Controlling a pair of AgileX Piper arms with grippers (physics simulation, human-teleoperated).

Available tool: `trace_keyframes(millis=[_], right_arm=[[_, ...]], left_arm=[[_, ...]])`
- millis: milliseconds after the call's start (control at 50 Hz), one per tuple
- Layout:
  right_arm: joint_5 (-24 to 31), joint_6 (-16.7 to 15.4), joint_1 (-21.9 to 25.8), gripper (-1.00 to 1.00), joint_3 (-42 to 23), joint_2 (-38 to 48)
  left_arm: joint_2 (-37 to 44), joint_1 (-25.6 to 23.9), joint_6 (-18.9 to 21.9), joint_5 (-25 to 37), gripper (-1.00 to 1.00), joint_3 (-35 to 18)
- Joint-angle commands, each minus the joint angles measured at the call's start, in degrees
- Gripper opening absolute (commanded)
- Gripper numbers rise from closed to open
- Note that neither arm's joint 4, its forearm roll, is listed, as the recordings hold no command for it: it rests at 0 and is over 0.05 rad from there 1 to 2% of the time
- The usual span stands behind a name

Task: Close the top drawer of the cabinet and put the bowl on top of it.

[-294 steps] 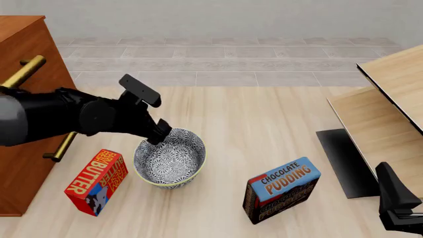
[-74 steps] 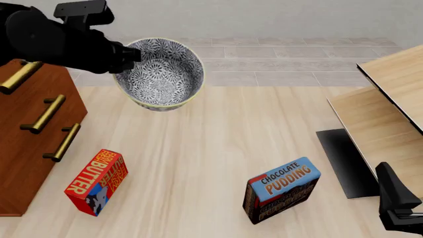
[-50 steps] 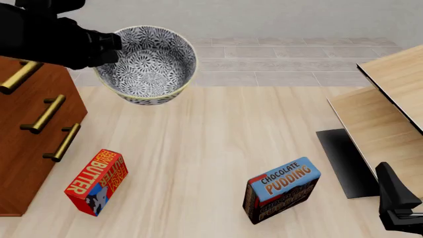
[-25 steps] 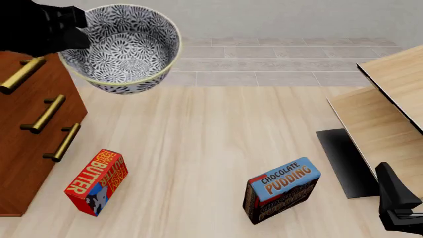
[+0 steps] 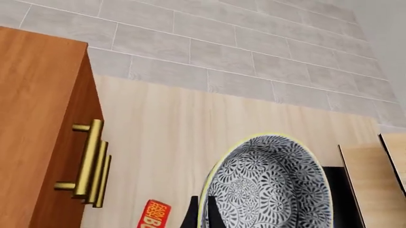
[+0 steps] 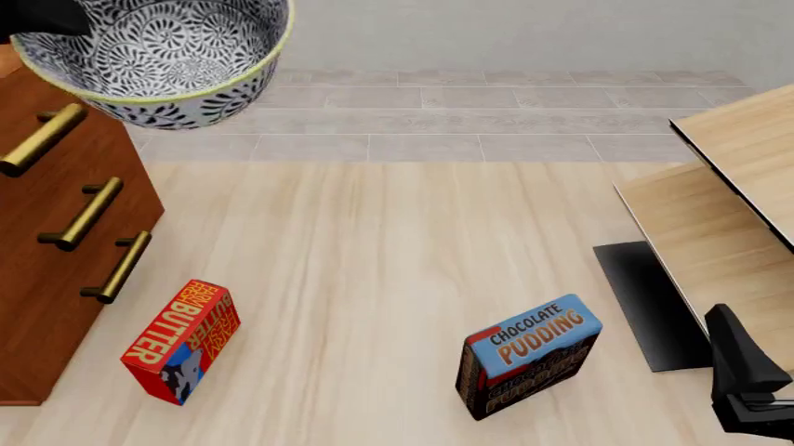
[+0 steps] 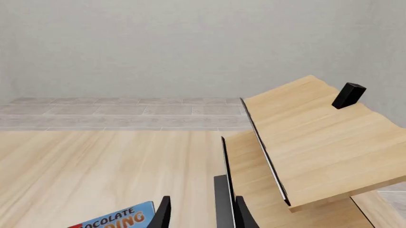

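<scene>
The blue-and-white patterned bowl point(image 6: 155, 51) hangs in the air at the upper left, lapping over the cabinet's point(image 6: 50, 297) upper right corner. My left gripper point(image 5: 201, 216) is shut on the rim of the bowl point(image 5: 269, 185); in the front view only a black bit of it shows at the corner. From the left wrist view the bowl is high up, off to the side of the cabinet top point(image 5: 35, 95). The top drawer point(image 6: 44, 139) has its brass handle in line with the two below. My right gripper point(image 7: 203, 216) is open and holds nothing, low at the right point(image 6: 745, 390).
A red butter box point(image 6: 182, 341) lies on the table in front of the cabinet. A blue chocolate pudding box point(image 6: 531, 356) stands at the centre right. Pale wooden furniture point(image 6: 732, 186) with a dark panel point(image 6: 639, 302) fills the right side.
My left gripper has carried the bowl up and to the left, from over the table toward the cabinet's top corner. The right arm has not moved.
</scene>
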Motion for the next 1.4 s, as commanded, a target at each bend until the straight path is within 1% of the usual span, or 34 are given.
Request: trace_keyframes(millis=[20,100,180,360,500,660,760,780,860,1020,1080,1100,1140,1160,1200,1300,1360,1400], right_arm=[[0.6,0.0,0.0,1.0,-0.1,-0.5],[0.6,0.0,0.0,1.0,-0.1,-0.5],[0.4,0.0,0.0,1.0,0.0,-0.4],[0.6,0.0,0.0,1.0,-0.1,-0.5],[0.5,0.0,0.0,1.0,-0.1,-0.5],[0.7,0.0,0.0,1.0,-0.2,-0.6],[0.7,0.0,0.0,1.0,-0.2,-0.6],[0.7,0.0,0.0,1.0,-0.2,-0.6],[0.6,0.0,0.0,1.0,-0.1,-0.5],[0.8,0.0,0.0,1.0,-0.2,-0.6],[0.8,0.0,0.0,1.0,-0.2,-0.6],[0.8,0.0,0.0,1.0,-0.2,-0.6],[0.8,0.0,0.0,1.0,-0.2,-0.6],[0.8,0.0,0.0,1.0,-0.2,-0.6],[0.7,0.0,0.0,1.0,-0.2,-0.6],[0.7,0.0,0.0,1.0,-0.2,-0.6],[0.7,0.0,0.0,1.0,-0.2,-0.6],[0.7,0.0,0.0,1.0,-0.2,-0.6]], left_arm=[[0.0,3.1,0.2,2.7,-1.0,-4.6],[0.3,4.4,0.7,2.9,-1.0,-5.8],[0.5,5.0,0.0,3.7,-1.0,-7.3],[0.7,6.8,-0.5,4.2,-1.0,-8.5],[0.9,7.7,-2.0,5.1,-1.0,-9.9],[1.1,9.4,-2.5,5.8,-1.0,-11.5],[1.1,11.2,-1.6,5.2,-1.0,-10.8],[1.1,11.6,-2.3,5.1,-1.0,-10.6],[0.6,11.8,-2.5,5.3,-1.0,-10.4],[0.5,14.5,-2.7,4.8,-1.0,-9.8],[0.5,15.5,-3.3,4.6,-1.0,-9.8],[0.5,15.5,-4.1,4.9,-1.0,-9.8],[0.6,16.3,-4.0,4.7,-1.0,-10.1],[0.4,16.3,-5.1,4.5,-1.0,-9.7],[0.1,16.6,-5.6,4.1,-1.0,-8.7],[-0.1,18.1,-6.2,2.7,-1.0,-6.9],[0.1,19.7,-5.8,2.1,-1.0,-6.5],[0.2,20.3,-6.4,1.8,-1.0,-6.3]])
